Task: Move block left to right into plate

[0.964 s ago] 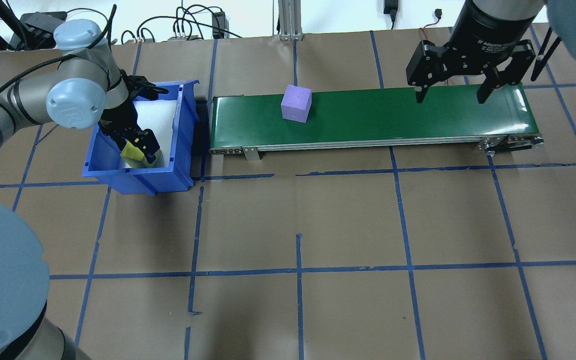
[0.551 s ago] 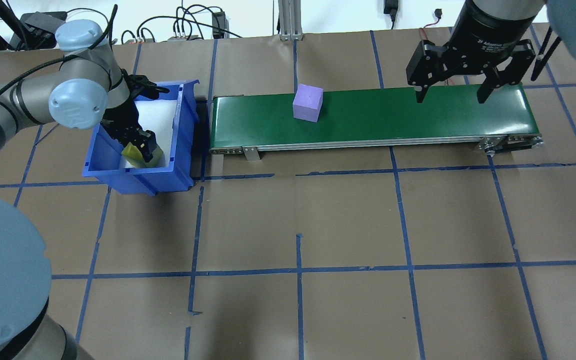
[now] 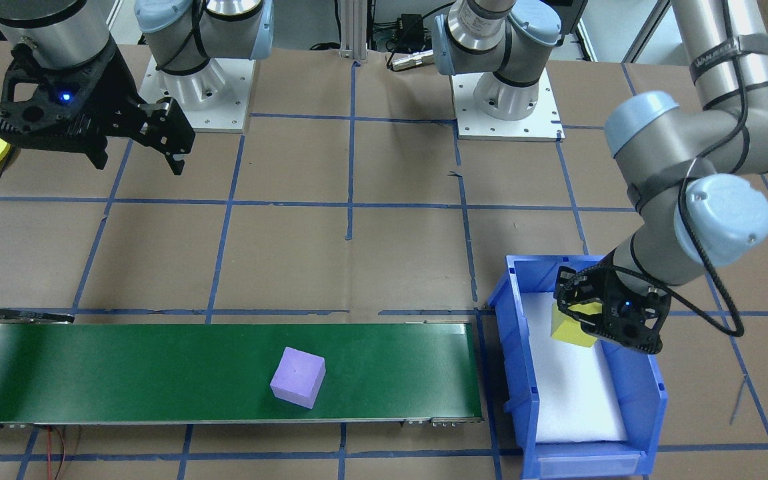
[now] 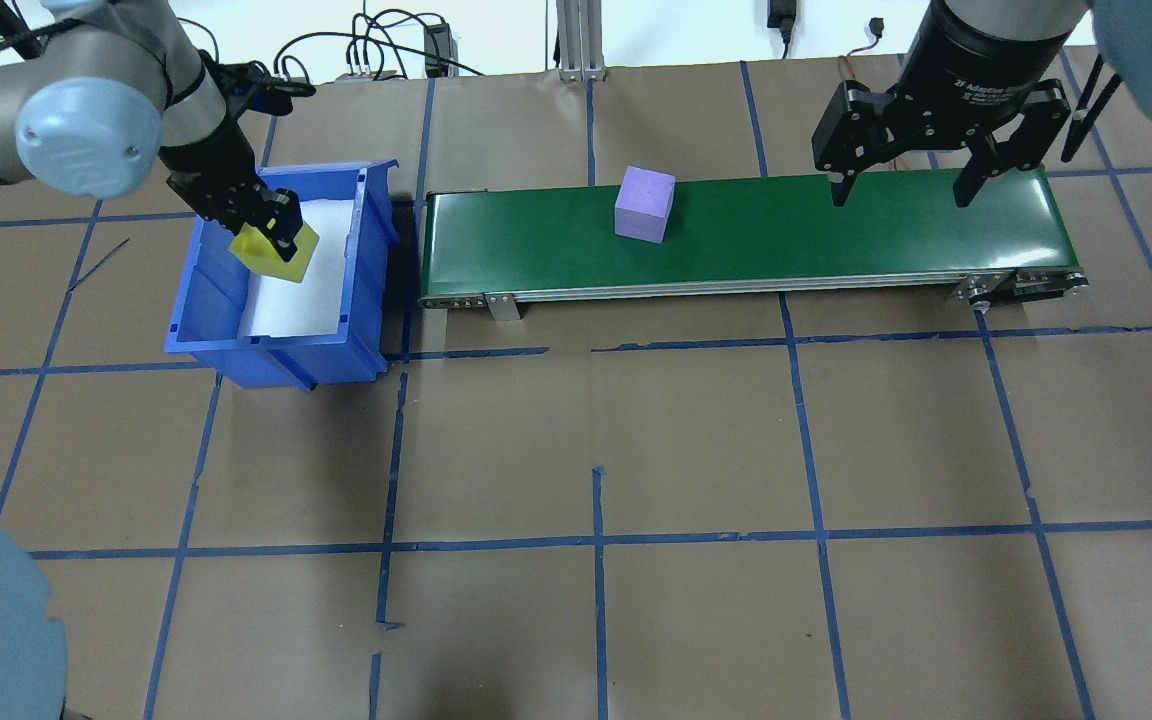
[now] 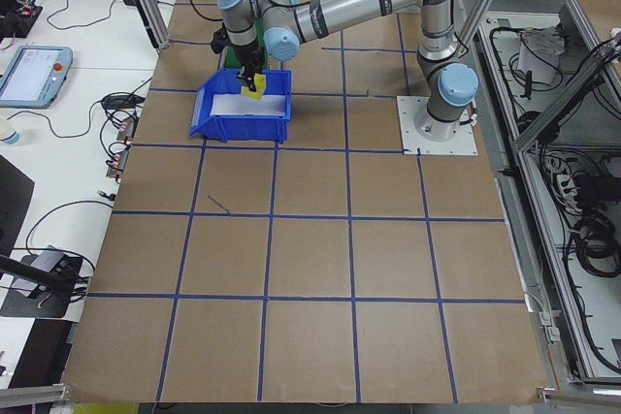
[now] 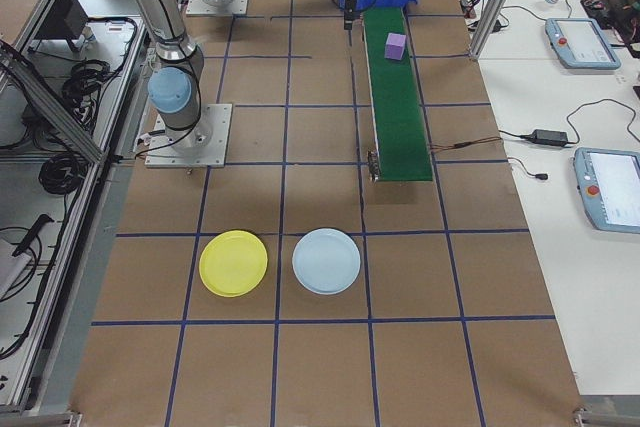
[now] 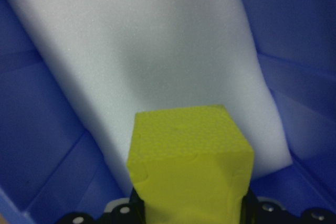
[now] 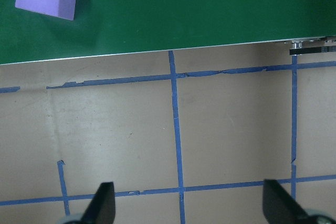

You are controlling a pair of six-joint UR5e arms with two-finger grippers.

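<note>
Two plates, the yellow plate (image 6: 233, 263) and a pale blue plate (image 6: 326, 261), lay on brown paper with a blue tape grid. The left gripper (image 4: 271, 232) had risen, pinching the yellow block (image 4: 279, 254) above the blue bin (image 4: 226, 340). The purple block (image 4: 645, 204) had moved along the green conveyor (image 4: 836, 235) toward the spread right gripper (image 4: 898, 184).

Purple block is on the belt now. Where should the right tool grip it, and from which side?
Likely from straight above, closing on two opposite vertical faces of the purple block. It sits flat on the green conveyor belt, turned slightly off the belt's edges, so rotate the open right tool to match. Nothing else on the belt crowds its sides.
</note>
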